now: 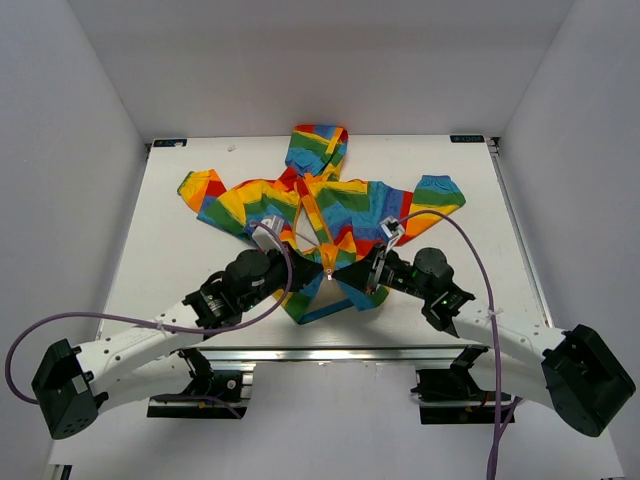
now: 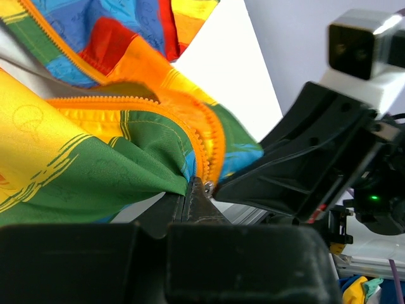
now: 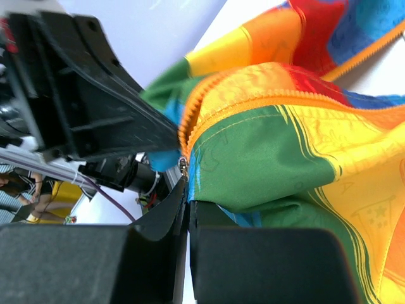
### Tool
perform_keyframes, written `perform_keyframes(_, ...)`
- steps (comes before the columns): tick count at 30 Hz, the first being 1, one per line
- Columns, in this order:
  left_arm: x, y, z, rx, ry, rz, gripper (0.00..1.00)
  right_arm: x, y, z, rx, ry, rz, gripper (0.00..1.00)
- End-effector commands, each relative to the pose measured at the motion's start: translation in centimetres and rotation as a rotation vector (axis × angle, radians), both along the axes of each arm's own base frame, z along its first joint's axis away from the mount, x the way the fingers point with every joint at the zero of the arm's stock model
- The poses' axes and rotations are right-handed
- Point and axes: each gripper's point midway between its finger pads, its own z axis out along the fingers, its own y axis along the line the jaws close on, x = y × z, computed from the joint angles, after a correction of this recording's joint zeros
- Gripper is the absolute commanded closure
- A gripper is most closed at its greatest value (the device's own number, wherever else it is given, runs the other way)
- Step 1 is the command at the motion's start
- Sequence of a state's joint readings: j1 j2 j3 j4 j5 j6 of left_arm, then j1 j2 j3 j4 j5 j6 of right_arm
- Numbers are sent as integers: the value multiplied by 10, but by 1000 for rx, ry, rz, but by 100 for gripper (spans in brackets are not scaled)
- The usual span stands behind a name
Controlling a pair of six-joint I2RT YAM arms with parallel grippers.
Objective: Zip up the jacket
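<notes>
The left pincer point(image 2: 193, 193) and right pincer point(image 3: 186, 193) each clamp the jacket point(image 1: 350, 205) hem at their tips, its body spread beyond them; uneven tugging could misalign the zipper point(image 1: 315, 225) ends and jam it.

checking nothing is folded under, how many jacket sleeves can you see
2. One sleeve of the jacket lies out toward the left side of the table, the other sleeve toward the right; neither is hidden.

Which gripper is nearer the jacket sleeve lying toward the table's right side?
Right. The right gripper grips the jacket low down, just right of the zipper, on that sleeve's side; the left gripper grips it just left of the zipper, farther off.
</notes>
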State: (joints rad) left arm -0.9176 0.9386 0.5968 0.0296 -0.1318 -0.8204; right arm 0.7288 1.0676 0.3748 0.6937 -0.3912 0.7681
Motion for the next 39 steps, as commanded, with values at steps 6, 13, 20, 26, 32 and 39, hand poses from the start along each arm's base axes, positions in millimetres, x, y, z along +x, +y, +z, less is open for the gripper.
perform_keyframes(6, 0, -6, 2, -15, 23, -13, 100, 3, 1, 31, 87, -94, -16, 100)
perform_keyframes(13, -12, -12, 7, -49, -26, -98, 100, 5, 3, 28, 71, -99, -9, 100)
perform_keyframes(20, -34, -22, 14, -35, -112, -275, 100, -1, 8, 27, 17, -147, 58, 100)
perform_keyframes(26, -38, -23, 10, -28, -96, -293, 76, -5, 10, 25, 6, -150, 97, 100)
perform_keyframes(32, -33, -19, 7, -10, -71, -257, 59, -7, 9, 24, 8, -144, 97, 100)
perform_keyframes(39, -28, -14, 2, 14, -53, -212, 61, -8, 6, 20, -10, -136, 93, 100)
